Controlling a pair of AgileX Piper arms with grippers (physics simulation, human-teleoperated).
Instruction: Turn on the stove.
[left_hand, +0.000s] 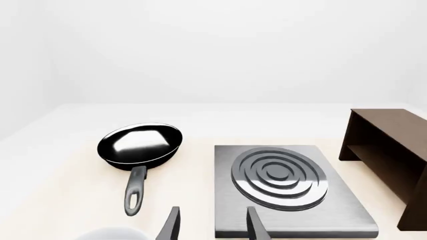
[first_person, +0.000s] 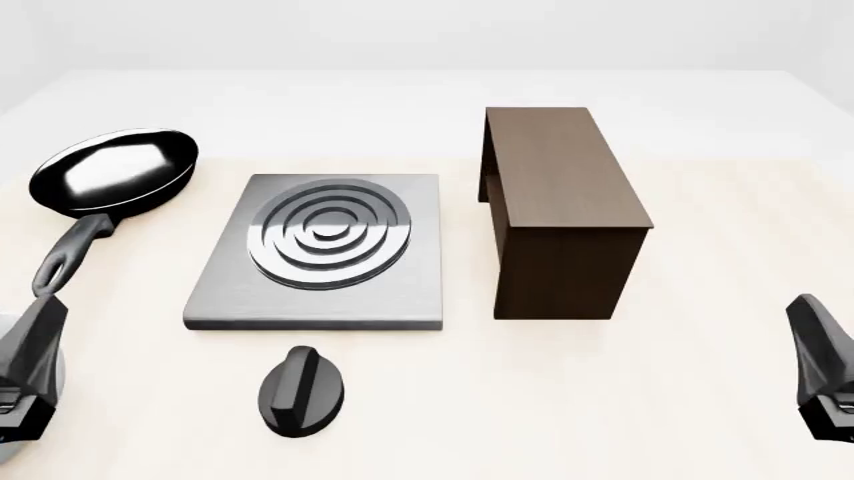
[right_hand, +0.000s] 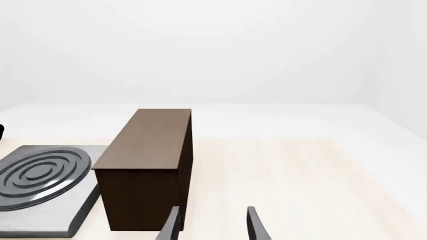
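The stove's brushed-grey slab (first_person: 320, 290) with raised burner rings (first_person: 331, 232) lies left of the table's centre. Its black ridged knob (first_person: 304, 392) sits apart on the table, just in front of the slab's near edge. My left gripper (first_person: 30, 350) hovers at the near left, well left of the knob, and it is open with nothing between the fingers (left_hand: 169, 226). In the left wrist view the slab (left_hand: 333, 210) lies ahead and the knob is out of view. My right gripper (first_person: 817, 345) hangs at the near right, open and empty, its fingers (right_hand: 256, 225) showing apart.
A black frying pan (first_person: 118, 168) rests at the far left, its handle (first_person: 70, 255) pointing toward my left gripper. A dark brown wooden stand (first_person: 561, 200) rises right of the slab. The stand (right_hand: 150, 160) fills much of the right wrist view beside the slab (right_hand: 40, 200).
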